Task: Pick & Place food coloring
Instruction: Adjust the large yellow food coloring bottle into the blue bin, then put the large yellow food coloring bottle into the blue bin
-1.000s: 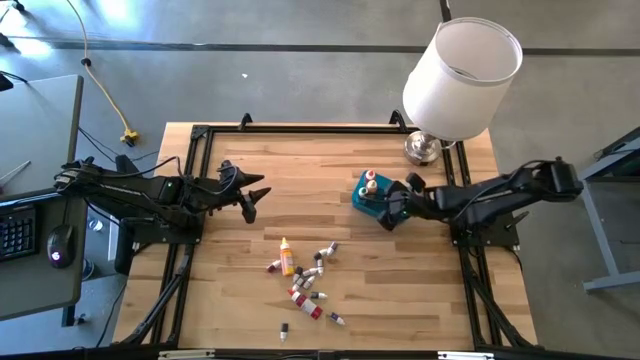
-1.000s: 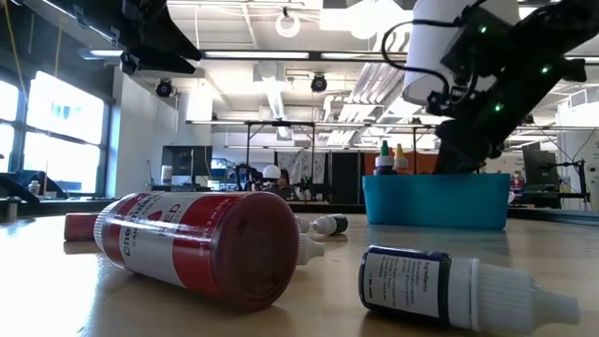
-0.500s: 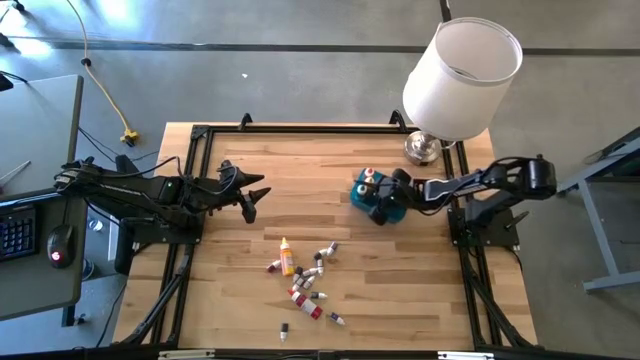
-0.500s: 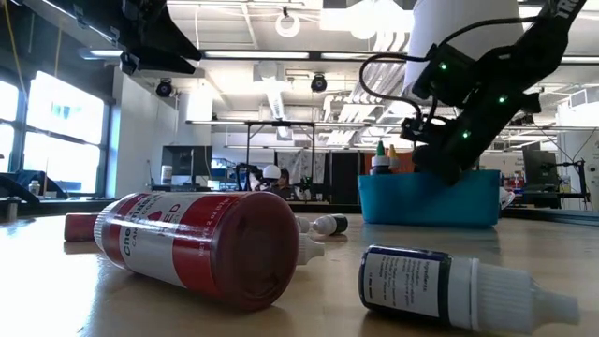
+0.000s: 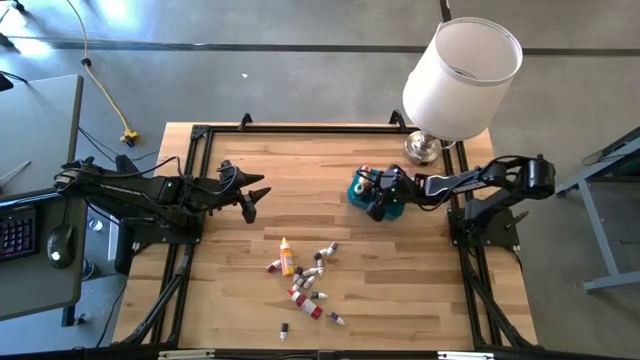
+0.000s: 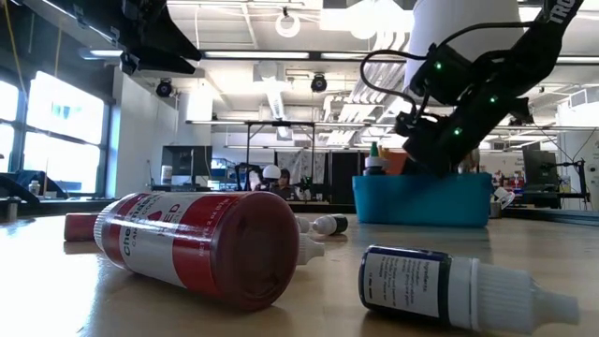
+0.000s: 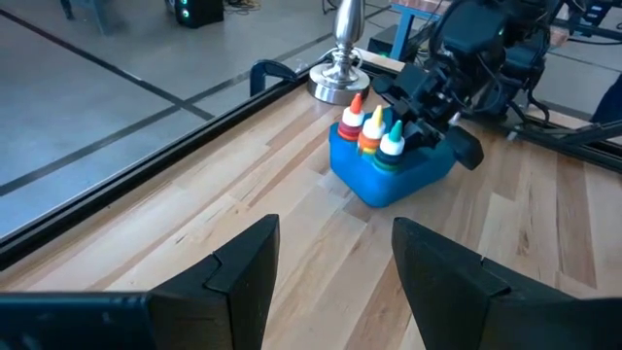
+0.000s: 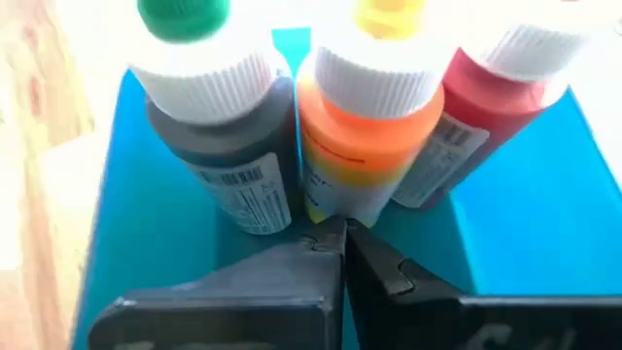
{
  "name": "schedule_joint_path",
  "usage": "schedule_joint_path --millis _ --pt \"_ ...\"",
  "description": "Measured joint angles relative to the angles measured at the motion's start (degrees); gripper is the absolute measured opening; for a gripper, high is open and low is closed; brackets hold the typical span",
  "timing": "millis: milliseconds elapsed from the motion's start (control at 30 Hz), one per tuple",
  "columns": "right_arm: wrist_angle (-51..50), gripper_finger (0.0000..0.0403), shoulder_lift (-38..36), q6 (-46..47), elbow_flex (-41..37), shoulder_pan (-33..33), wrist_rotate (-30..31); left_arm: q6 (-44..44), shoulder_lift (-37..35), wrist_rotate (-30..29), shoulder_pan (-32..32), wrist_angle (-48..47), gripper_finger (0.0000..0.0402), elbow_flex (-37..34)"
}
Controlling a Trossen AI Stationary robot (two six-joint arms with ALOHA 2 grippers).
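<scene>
Three food coloring bottles stand upright in the teal bin (image 5: 358, 191) (image 7: 387, 185): a dark green one (image 8: 233, 156), an orange one (image 8: 369, 146) and a red one (image 8: 466, 117). Several more bottles lie loose on the wood (image 5: 300, 275), among them a yellow one (image 5: 287, 256); a big red one (image 6: 206, 243) and a dark one (image 6: 421, 285) lie close to the low camera. My right gripper (image 8: 342, 231) (image 5: 380, 197) is shut and reaches into the bin, in front of the bottles. My left gripper (image 7: 335, 262) (image 5: 253, 196) is open and waits at the table's left. My right gripper's shut fingertips (image 8: 330, 238) meet the lower wall of the orange bottle (image 8: 340, 204), between it and the dark green one. The fingers slant down into the bin from the table's right. The bottle stands upright on the bin's floor.
A lamp with a white shade (image 5: 462, 75) stands on its metal base (image 5: 422, 148) at the far right corner, just beyond the bin. A black frame (image 5: 200, 135) borders the table. Bare wood lies between the bin and the loose bottles.
My right gripper has come down and moved toward the table's left, from the bin's near side into the bin against the bottles. The teal bin with its bottles has slid a little toward the table's left.
</scene>
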Motion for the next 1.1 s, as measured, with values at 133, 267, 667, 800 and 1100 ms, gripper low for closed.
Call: schedule_joint_path --millis 133,267,667,800,1100 --pt "2.4 0.0 0.0 -0.2 0.0 0.0 -1.0 0.0 0.0 0.0 0.0 0.0 0.0198 0.0" --pt "3.9 0.0 0.0 -1.2 0.0 0.0 -1.0 0.0 0.0 0.0 0.0 0.0 0.0198 0.0" --pt "4.2 0.0 -6.3 -2.5 0.0 0.6 -0.4 -7.8 0.0 9.7 0.0 -2.7 0.0198 0.0" --pt "-0.2 0.0 -13.8 -1.2 0.1 2.4 2.5 -24.3 1.8 16.8 0.0 -6.9 0.0198 0.0" --pt "-1.8 0.0 -26.0 -4.1 0.1 10.9 16.4 -46.7 17.2 30.8 0.0 -11.9 0.0198 -0.1"
